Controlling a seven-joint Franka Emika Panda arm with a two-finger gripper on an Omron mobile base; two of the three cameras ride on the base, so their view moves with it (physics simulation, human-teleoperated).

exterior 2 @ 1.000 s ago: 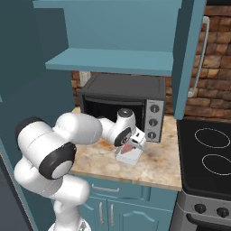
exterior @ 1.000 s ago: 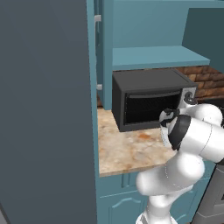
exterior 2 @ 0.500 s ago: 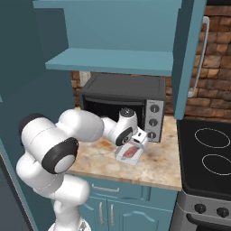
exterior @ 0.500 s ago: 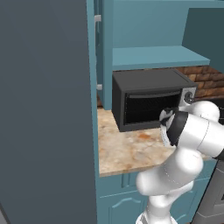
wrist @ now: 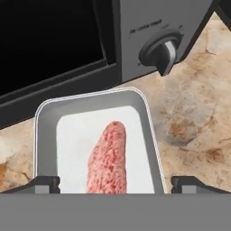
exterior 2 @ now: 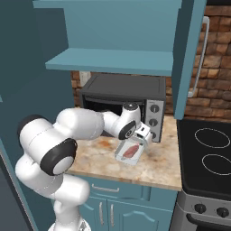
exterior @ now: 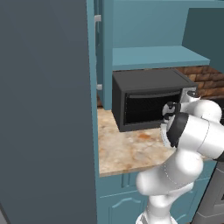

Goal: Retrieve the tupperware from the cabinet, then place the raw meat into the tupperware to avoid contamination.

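The tupperware (wrist: 97, 140) sits on the countertop (wrist: 194, 122) before the microwave (wrist: 135, 31), holding the raw meat (wrist: 109, 158). The claw (wrist: 115, 184) hangs spread above it, gripping nothing. The microwave's lettering is unreadable.

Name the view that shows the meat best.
The hand view: the meat lies close up, lengthwise in the tupperware, grain visible. The right base view shows it as a small red strip in the container. In the left base view the arm covers that spot.
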